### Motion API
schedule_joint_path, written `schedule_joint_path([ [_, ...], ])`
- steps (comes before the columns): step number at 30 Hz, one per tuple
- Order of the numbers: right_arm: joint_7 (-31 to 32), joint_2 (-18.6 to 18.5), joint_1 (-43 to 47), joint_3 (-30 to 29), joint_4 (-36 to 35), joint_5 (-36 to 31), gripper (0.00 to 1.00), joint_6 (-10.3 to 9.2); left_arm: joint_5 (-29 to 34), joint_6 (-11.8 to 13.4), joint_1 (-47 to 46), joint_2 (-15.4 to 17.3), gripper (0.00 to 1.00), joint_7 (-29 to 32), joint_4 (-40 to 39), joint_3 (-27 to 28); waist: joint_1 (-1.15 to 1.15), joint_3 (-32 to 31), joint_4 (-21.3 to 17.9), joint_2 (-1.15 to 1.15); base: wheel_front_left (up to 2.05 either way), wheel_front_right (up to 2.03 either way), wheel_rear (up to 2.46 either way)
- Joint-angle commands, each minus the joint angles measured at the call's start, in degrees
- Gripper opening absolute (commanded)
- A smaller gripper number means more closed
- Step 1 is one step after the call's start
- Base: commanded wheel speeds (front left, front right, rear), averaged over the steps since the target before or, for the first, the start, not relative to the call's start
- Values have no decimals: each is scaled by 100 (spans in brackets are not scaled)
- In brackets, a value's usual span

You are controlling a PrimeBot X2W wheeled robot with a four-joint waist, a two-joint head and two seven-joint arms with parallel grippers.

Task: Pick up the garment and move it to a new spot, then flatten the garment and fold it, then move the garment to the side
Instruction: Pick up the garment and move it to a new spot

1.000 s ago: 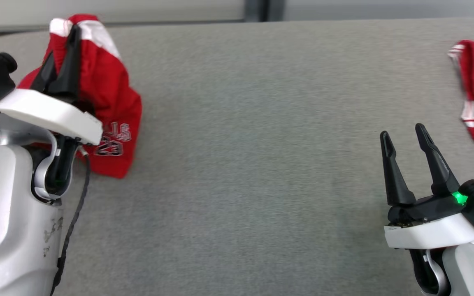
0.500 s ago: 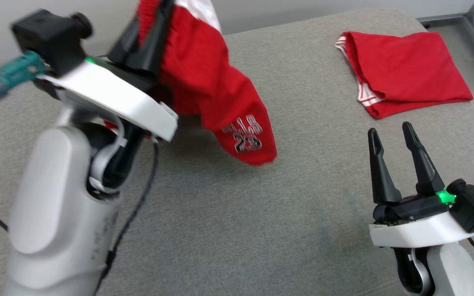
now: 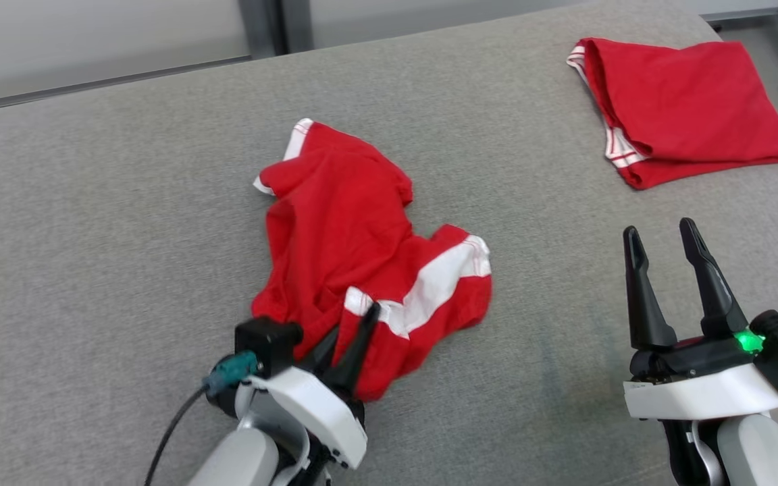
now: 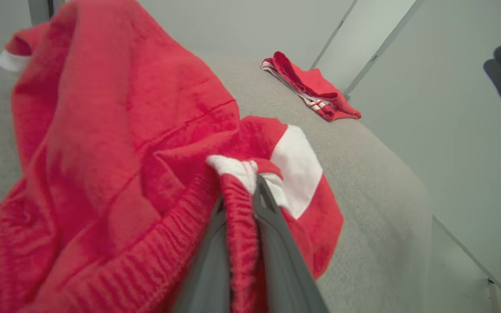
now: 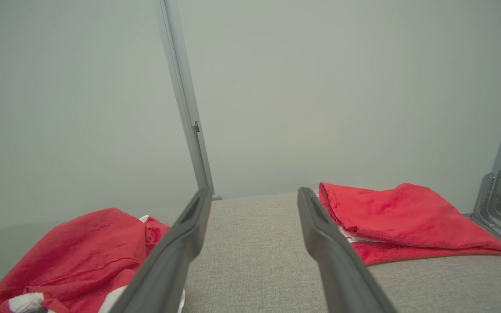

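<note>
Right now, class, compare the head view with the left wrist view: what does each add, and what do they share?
Head view adds: the whole outline of the crumpled garment on the grey table, and the right gripper, open, apart from it. Left wrist view adds: its ribbed waistband, close up, pinched in the shut left gripper. Both share: that garment and the folded red garment at the table's far corner.

Soft, even indoor light, zero glare
Head view is crisp, just faint shadows under the garment (image 3: 348, 229). Wrist views go mushy up close: left gripper (image 4: 241, 198) and right gripper (image 5: 254, 192) both look smeared, background is fairly sharp.
</note>
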Motion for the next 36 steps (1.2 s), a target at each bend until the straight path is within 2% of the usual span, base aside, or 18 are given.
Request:
schedule_joint_path([
  [1,-1,-64,68,-13,-14,-34,100,-5,-35,-39,51,-34,100,-231,68,-57,0,-72,182,0,0,0,0],
  [5,-1,-155,199,36,-4,-59,100,-4,40,-19,163,-71,100,-812,143,-219,0,-273,538,0,0,0,0],
  [9,-1,-197,361,180,29,-49,100,-4,281,288,419,-6,100,-1129,-17,-86,0,-614,874,0,0,0,0],
  [13,-1,-181,567,359,36,-36,100,-4,372,613,938,36,100,-1222,-428,367,0,-1011,1177,0,0,0,0],
  [16,-2,-146,718,453,62,-60,100,-4,755,877,1412,5,100,-1223,-1206,1084,0,-1270,1346,0,0,0,0],
  [19,-1,-98,847,531,51,-88,100,-4,1163,915,1947,-81,100,-1221,-1854,1608,0,-1423,1490,0,0,0,0],
  [21,-1,-79,954,551,34,-118,100,-4,1443,818,2201,-105,100,-1226,-2103,1798,0,-1498,1564,0,0,0,0],
  [24,-1,-22,1175,495,52,-125,100,-4,1873,709,2614,-126,100,-1225,-2270,1996,0,-1603,1604,0,0,0,0],
  [28,-2,57,1376,406,140,-155,100,-4,2213,703,2945,-138,100,-1225,-2239,2121,0,-1696,1596,0,0,0,0],
  [36,-1,168,1775,258,134,-285,100,-4,2435,1085,3352,-137,100,-1227,-2140,2137,0,-1758,1529,0,0,0,0],
])
